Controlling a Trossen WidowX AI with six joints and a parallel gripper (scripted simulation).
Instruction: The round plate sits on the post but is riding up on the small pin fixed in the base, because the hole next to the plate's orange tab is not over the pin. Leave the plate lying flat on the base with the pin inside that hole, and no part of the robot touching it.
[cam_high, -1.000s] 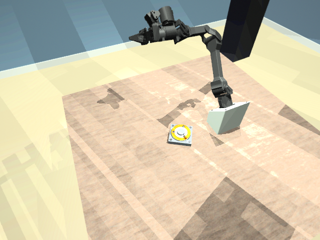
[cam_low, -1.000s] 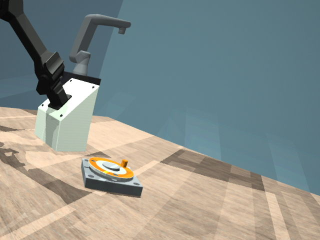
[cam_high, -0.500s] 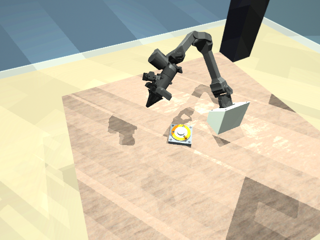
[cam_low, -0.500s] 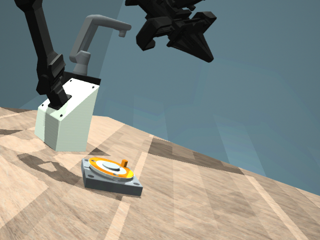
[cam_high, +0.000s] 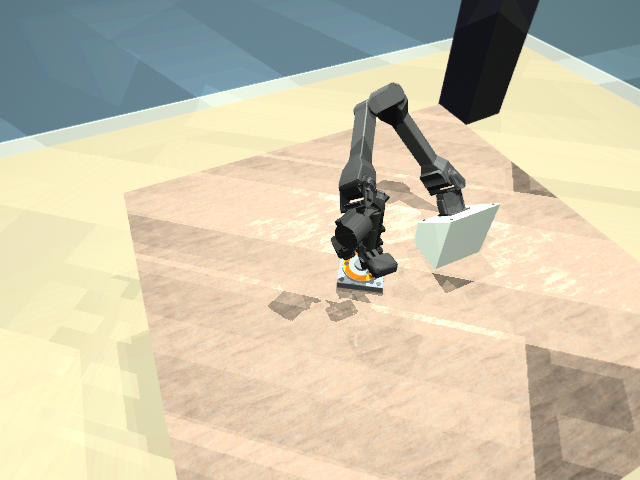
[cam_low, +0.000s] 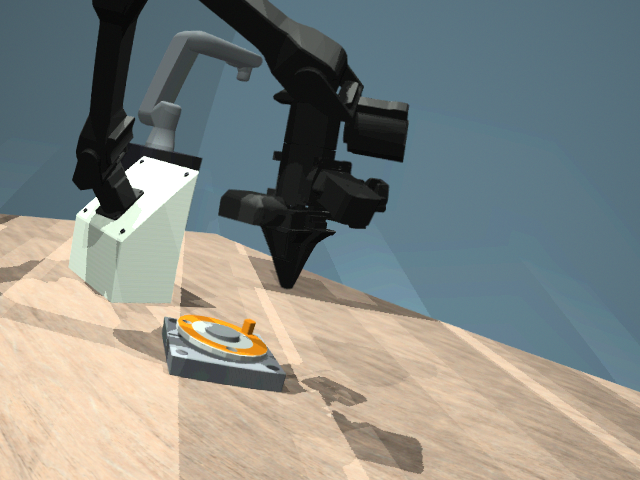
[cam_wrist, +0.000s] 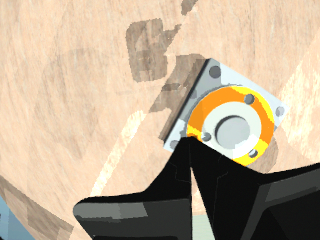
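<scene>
We see a round plate (cam_low: 222, 337) with an orange outer ring and a white inner ring around a grey post (cam_low: 223, 331); its small upright tab (cam_low: 249, 326) is orange too. The square base (cam_low: 222, 364) under it is blue-grey with dark corner holes. The arm (cam_high: 361, 155) and its gripper (cam_low: 287, 279) are black to dark grey, mounted on a pale mint-white block (cam_low: 131, 242). The table (cam_low: 465, 413) is pinkish-tan wood grain with darker brown patches and pale streaks.

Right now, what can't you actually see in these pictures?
- The small pin: hidden beneath the round plate in every view.
- Top view: the claw covers much of the plate.
- Wrist view: the claw's shut fingers block the plate's near edge and the orange tab.
</scene>
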